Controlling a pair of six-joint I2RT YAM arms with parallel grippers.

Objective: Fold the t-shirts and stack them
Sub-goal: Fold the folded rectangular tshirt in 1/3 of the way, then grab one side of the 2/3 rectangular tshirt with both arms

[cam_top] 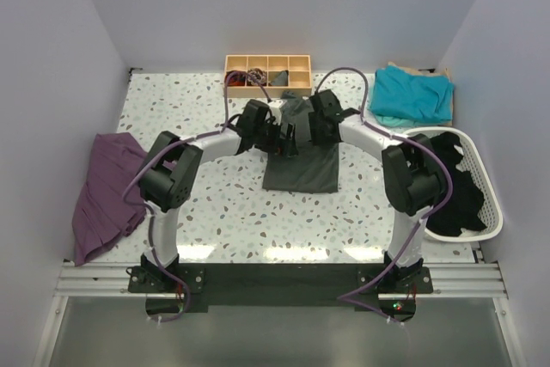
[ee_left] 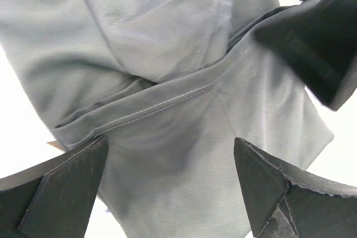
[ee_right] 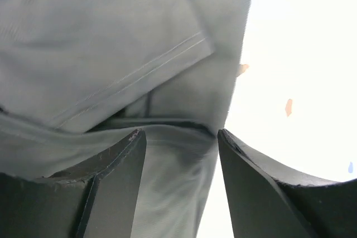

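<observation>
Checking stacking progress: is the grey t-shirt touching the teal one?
Apart. The top view shows the grey t-shirt mid-table and the teal t-shirt at the far right, speckled table between them.

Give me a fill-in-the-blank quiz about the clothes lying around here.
The middle shirt is dark ____.
The teal shirt lies at the far ____.
The clothes in the white basket are ____.
The purple cloth lies on the ____ side.
Missing words: grey, right, black, left.
</observation>
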